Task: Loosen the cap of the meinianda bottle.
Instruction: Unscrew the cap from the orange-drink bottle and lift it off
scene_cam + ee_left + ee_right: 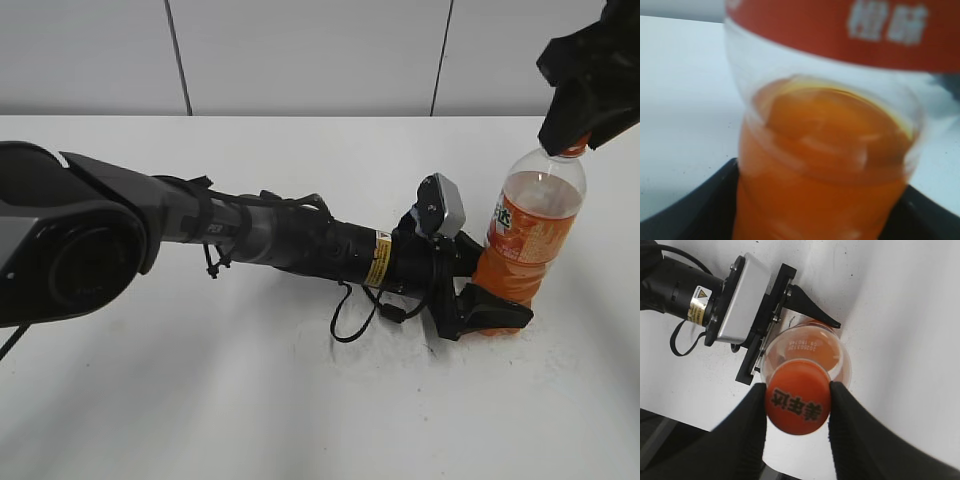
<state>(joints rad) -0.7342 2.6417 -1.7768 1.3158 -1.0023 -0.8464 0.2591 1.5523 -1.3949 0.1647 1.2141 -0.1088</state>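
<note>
meinianda bottle (527,237) (orange drink inside), cap (798,402) on

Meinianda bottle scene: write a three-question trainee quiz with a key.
1. True or false: the right gripper has its fingers on either side of the cap.
2. Which gripper holds the meinianda bottle low on its body? A) left B) right
3. Fill in: the bottle stands ____ on the white table.

Key: 1 true; 2 A, the left gripper; 3 upright.
</note>
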